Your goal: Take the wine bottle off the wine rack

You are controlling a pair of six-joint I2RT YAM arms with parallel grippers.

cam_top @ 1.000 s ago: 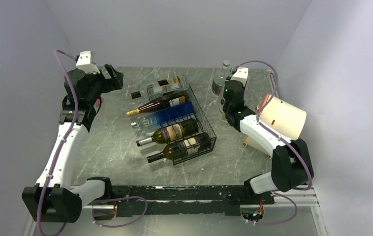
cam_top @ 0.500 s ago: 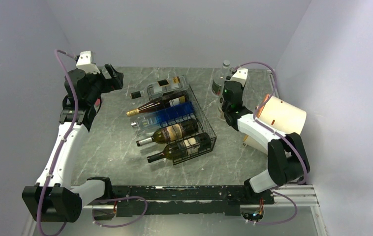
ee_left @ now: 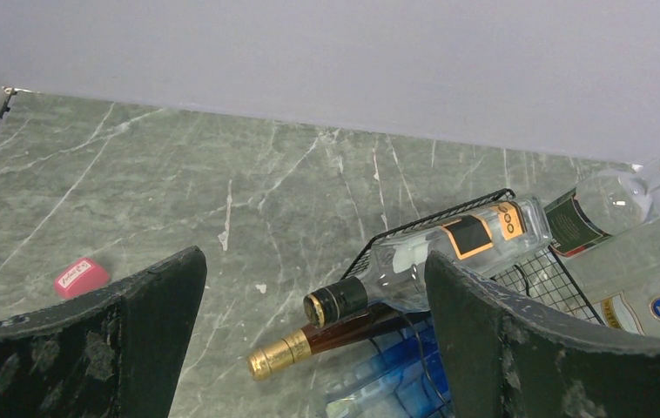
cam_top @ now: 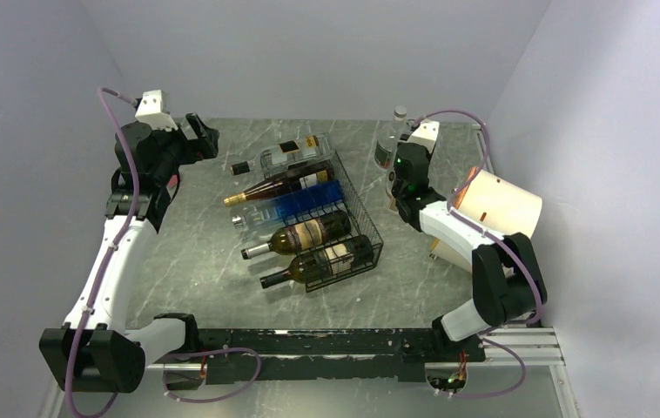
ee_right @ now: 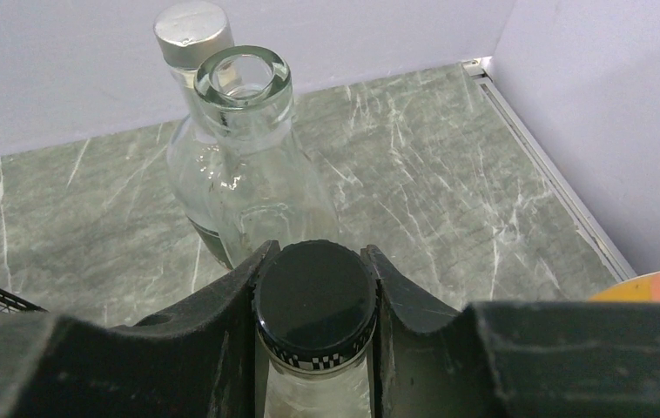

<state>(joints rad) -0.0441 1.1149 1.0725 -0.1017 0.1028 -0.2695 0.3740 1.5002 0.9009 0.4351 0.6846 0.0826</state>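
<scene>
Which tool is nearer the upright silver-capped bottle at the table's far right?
Right. The right tool is shut on a black-capped bottle standing close by the silver-capped bottle. The left tool hangs open on the other side of the wine rack from that bottle.

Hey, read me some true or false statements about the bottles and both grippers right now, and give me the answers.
1. The right gripper is shut on a black-capped bottle. True.
2. The left gripper holds a bottle. False: it is open and empty.
3. The bottles in the rack stand upright. False: they lie on their sides.
4. Both bottles behind the gripped one have caps. False: the silver-capped bottle does; the open-topped bottle doesn't.
5. A small pink thing lies on the table, apart from the rack. True.
</scene>
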